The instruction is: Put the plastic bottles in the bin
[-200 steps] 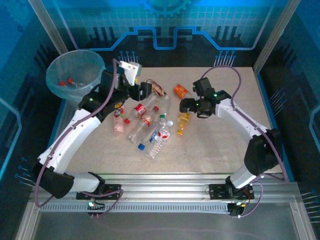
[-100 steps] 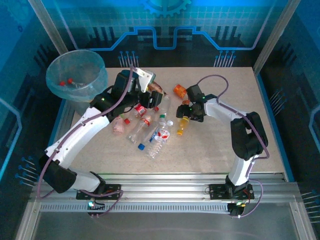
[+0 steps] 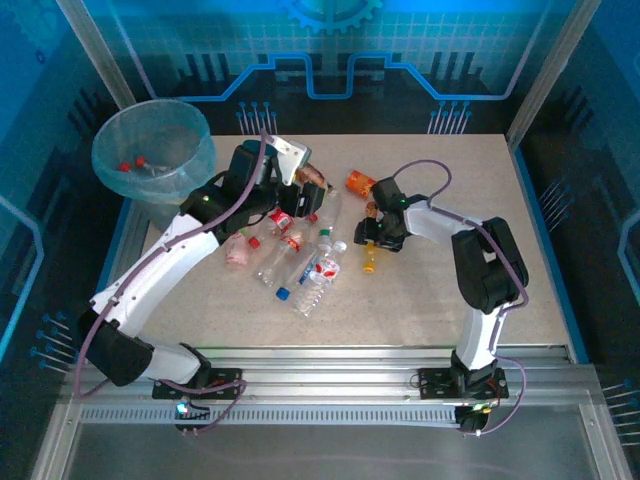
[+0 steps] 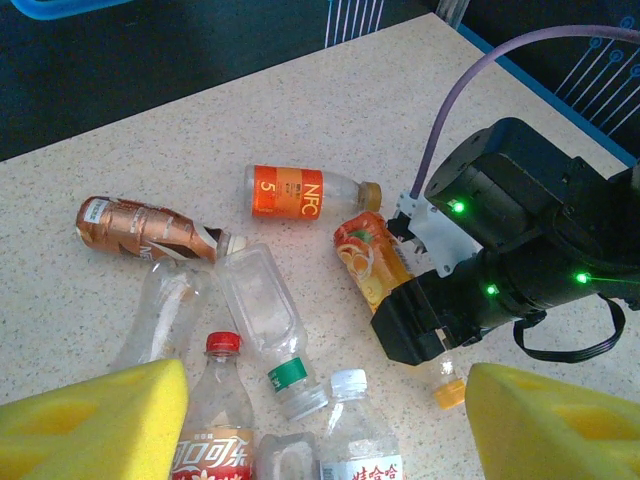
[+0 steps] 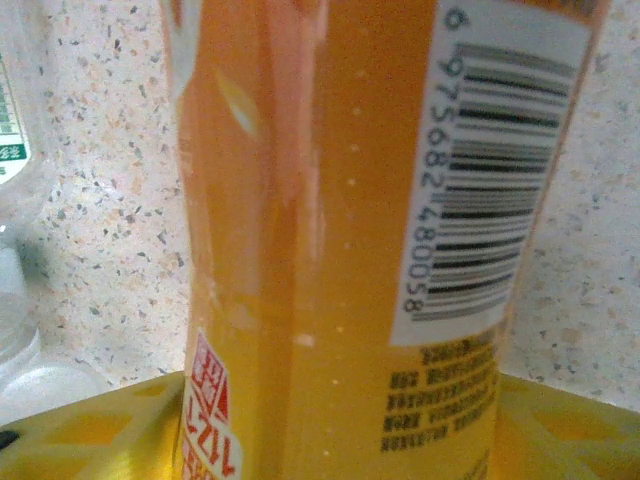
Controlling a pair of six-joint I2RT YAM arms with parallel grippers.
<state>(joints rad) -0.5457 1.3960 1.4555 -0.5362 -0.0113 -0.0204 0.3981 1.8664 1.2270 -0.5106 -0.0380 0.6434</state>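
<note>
Orange bottle (image 5: 320, 200) — barcoded label, tinted body — lying on table (image 4: 300, 110), between right pincer (image 3: 371, 243)'s yellow pads (image 5: 90, 430); pinched or merely straddled, cannot tell. Left pincer (image 4: 325, 425) spread wide, empty, above clear bottles (image 4: 265, 320); bin (image 3: 196, 150) well left of it.

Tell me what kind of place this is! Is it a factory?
Probably a robot lab or test booth. The left arm and right arm are fixed at a table inside a metal frame with blue printed walls, with plastic bottles and a bin to practise on.
</note>
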